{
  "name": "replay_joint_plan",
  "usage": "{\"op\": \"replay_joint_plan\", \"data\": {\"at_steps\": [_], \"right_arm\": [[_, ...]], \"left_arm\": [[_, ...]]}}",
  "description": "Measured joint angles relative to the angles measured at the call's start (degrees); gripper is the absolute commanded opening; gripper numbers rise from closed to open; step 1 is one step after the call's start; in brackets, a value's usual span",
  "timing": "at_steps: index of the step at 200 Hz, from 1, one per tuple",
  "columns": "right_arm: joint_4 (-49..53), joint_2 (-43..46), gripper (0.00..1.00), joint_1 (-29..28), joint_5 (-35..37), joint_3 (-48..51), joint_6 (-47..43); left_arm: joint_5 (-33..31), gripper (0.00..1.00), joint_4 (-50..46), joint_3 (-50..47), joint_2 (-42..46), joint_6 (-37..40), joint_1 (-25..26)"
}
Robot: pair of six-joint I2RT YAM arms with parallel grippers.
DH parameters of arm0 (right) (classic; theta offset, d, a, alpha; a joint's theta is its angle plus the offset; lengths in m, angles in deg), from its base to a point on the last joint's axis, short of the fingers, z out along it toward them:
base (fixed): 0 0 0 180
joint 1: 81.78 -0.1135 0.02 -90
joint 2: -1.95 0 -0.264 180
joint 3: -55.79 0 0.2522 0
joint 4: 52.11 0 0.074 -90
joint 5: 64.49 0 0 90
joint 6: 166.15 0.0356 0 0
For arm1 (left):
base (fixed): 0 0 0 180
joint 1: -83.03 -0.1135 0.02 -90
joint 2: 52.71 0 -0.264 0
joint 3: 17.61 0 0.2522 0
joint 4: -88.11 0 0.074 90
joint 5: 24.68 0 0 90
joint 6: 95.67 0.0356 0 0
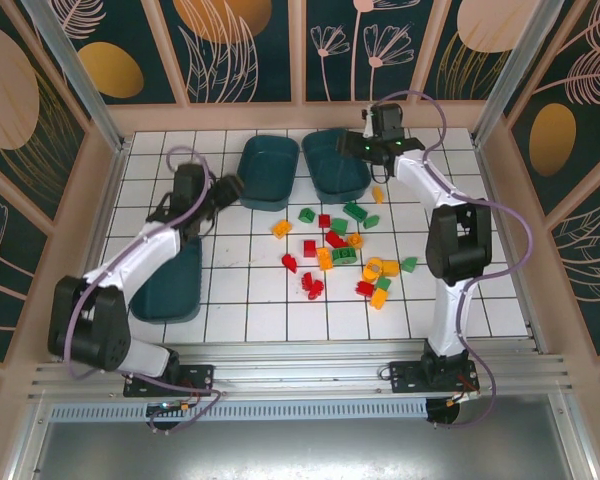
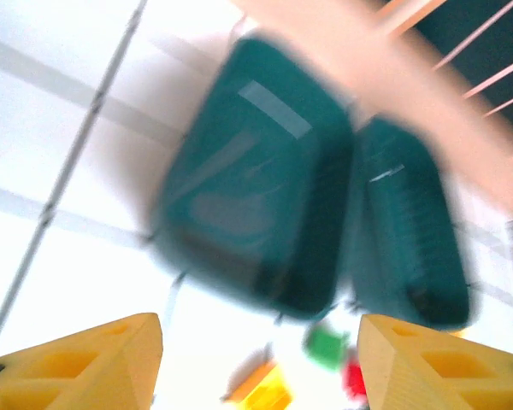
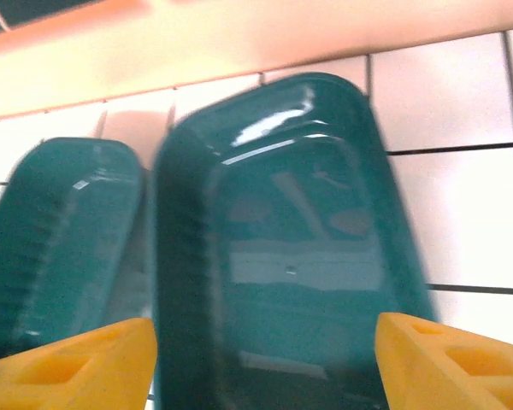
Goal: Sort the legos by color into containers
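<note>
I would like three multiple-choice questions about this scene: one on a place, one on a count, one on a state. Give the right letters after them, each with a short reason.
1. Where does the container that stands apart from the other two lie?
A. on the left side of the table, by the left arm
B. at the right edge of the table
C. at the near edge, between the two bases

2. How many teal containers are on the table?
A. two
B. three
C. five

3. How does the right gripper stand?
A. shut and empty
B. shut on a rim
C. open, above a container

Answers:
1 A: the top view shows it partly under the left arm.
2 B: two stand side by side at the far edge, one at the left.
3 C: its wrist view shows the fingers wide apart with a container's inside between them.
</note>
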Motion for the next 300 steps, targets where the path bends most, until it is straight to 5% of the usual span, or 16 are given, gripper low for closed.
{"op": "replay_joint_plan", "data": {"at_steps": [43, 109, 183, 240, 300], "right_arm": [[2.5, -3.9, 0.69, 2.2, -0.1, -0.7, -7.0], [2.3, -8.7, 0.64, 2.1, 0.0, 0.2, -8.1], [-0.7, -8.7, 0.64, 2.4, -0.3, 3.2, -7.6], [-2.0, -8.5, 0.51, 2.7, -2.7, 4.2, -6.5], [-4.2, -6.9, 0.43, 1.8, -5.7, 9.2, -3.6]], "left_arm": [[-5.5, 0.64, -8.0, -12.7, 7.0, 0.3, 0.3], [-7.3, 0.62, -11.3, -16.3, 12.5, 1.2, 0.3], [-11.5, 0.63, -20.0, -7.8, 21.8, 2.3, 0.3], [-14.3, 0.64, -24.4, -18.4, 23.6, 0.2, 0.3], [-14.3, 0.45, -23.0, -21.3, 22.4, -1.8, 0.3]]}}
